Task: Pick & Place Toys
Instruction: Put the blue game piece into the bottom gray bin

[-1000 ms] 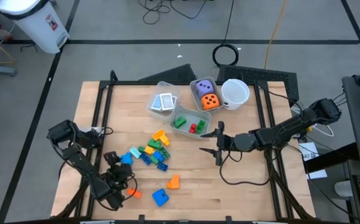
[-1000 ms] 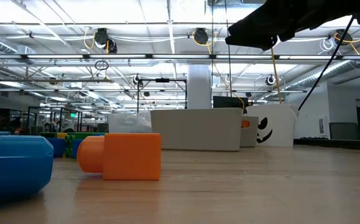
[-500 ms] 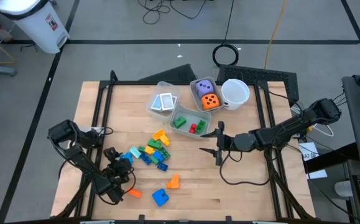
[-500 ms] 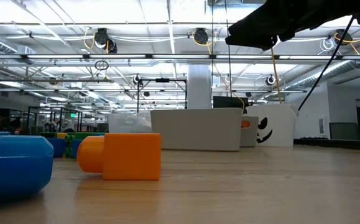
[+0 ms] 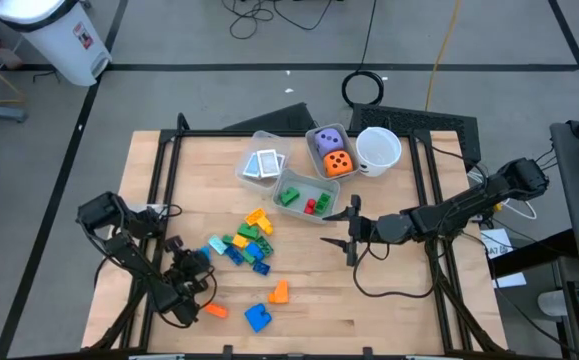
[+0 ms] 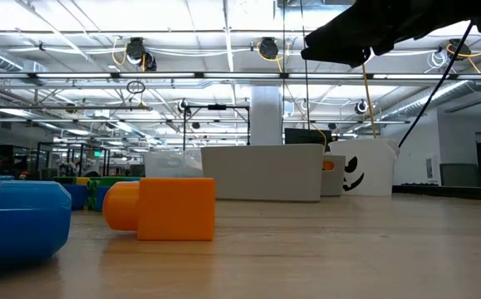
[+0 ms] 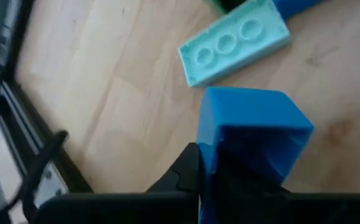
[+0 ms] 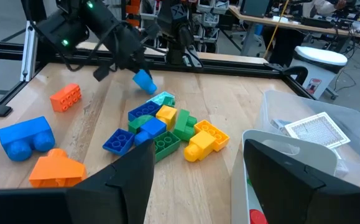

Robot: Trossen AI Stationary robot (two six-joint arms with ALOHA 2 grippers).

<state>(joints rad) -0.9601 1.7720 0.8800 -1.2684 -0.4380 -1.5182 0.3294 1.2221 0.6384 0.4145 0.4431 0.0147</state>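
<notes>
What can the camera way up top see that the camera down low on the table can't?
Only the high view shows the left gripper shut on a blue block, the pile of blocks and the two dice. Only the low view shows the ceiling lights and room behind. Both show the orange block, the big blue block and the white cup.

Grey floor (image 5: pixel 209 60) with taped lines, white waste bin (image 5: pixel 57 35), open ceiling with strip lights (image 6: pixel 223 76), cluttered workbenches (image 8: pixel 279 25)
</notes>
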